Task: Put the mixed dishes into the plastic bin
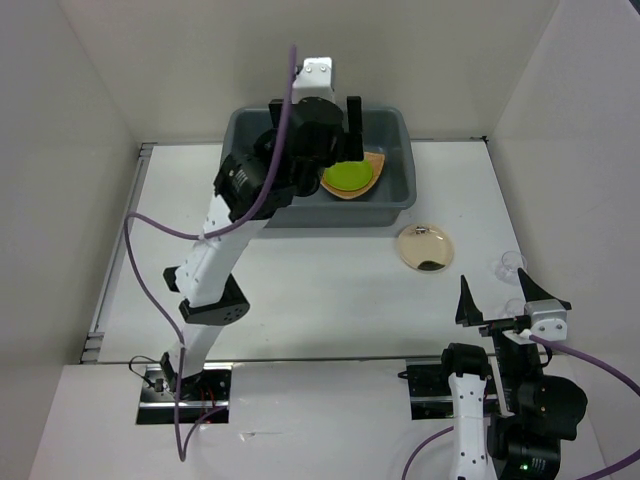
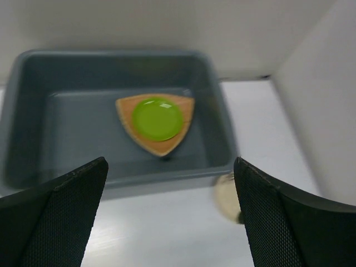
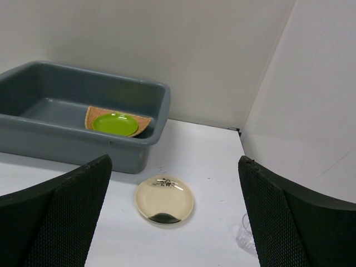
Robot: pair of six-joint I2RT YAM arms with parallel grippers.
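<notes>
The dark grey plastic bin point(image 1: 395, 190) stands at the back of the table. Inside it the lime-green plate point(image 1: 348, 176) lies on the woven basket tray point(image 1: 372, 160). The cream-gold plate point(image 1: 425, 247) lies on the table in front of the bin's right corner. The clear cup point(image 1: 510, 266) stands near the right wall. My left gripper point(image 1: 315, 112) is open and empty, held high over the bin; its view shows the bin point(image 2: 83, 128), green plate point(image 2: 157, 118), basket tray point(image 2: 127, 108) and blurred cream plate point(image 2: 225, 194). My right gripper point(image 1: 503, 297) is open and empty high above the table.
White walls enclose the table at the back, left and right, and the right wall point(image 3: 311, 111) is close to the cup. The right wrist view shows the bin point(image 3: 55, 144) and the cream plate point(image 3: 164, 198) ahead on the white tabletop point(image 1: 320, 290).
</notes>
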